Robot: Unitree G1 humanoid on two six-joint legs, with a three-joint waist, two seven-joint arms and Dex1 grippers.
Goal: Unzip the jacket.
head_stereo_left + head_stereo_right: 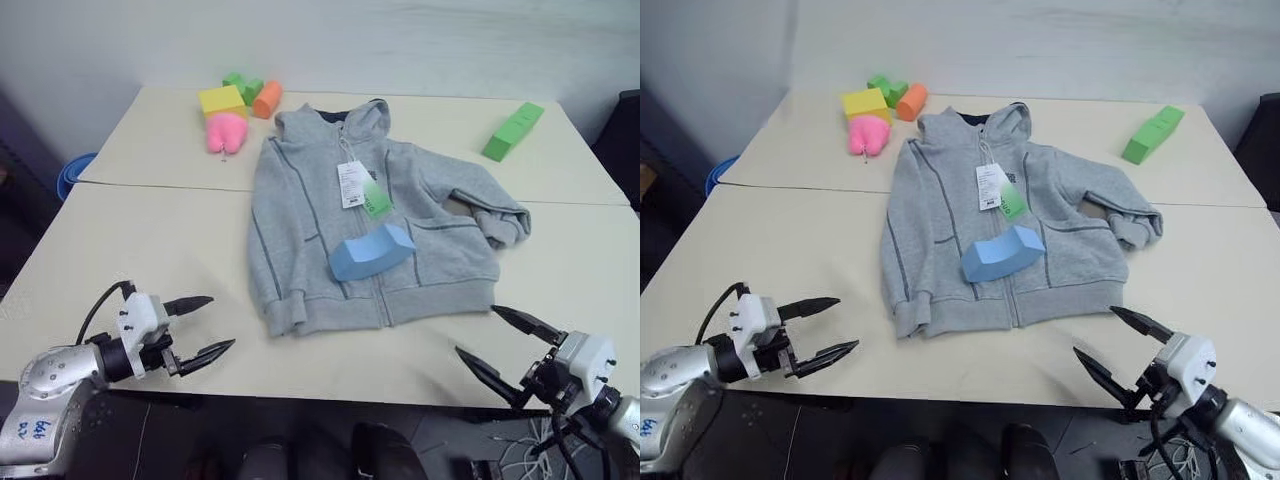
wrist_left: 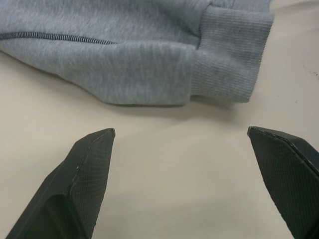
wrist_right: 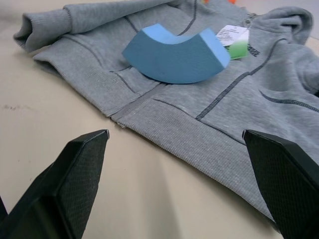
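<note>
The jacket (image 1: 300,200), a light-grey fleece hoodie with a dark hood lining, lies flat and zipped in the middle of the table (image 1: 120,250). A white-and-green hang tag (image 1: 360,188) rests on its chest. A curved blue foam block (image 1: 370,251) sits on the zip line lower down. My left gripper (image 1: 205,325) hovers open near the front edge, left of the jacket's cuff (image 2: 232,55). My right gripper (image 1: 503,344) stands open at the front right, facing the hem (image 3: 164,124). Nothing is between either pair of fingers.
Foam blocks cluster at the back left: a yellow block (image 1: 222,100), a pink one (image 1: 226,131), an orange one (image 1: 266,99) and a green one (image 1: 242,84). A long green block (image 1: 513,130) lies at the back right. A seam runs across the table.
</note>
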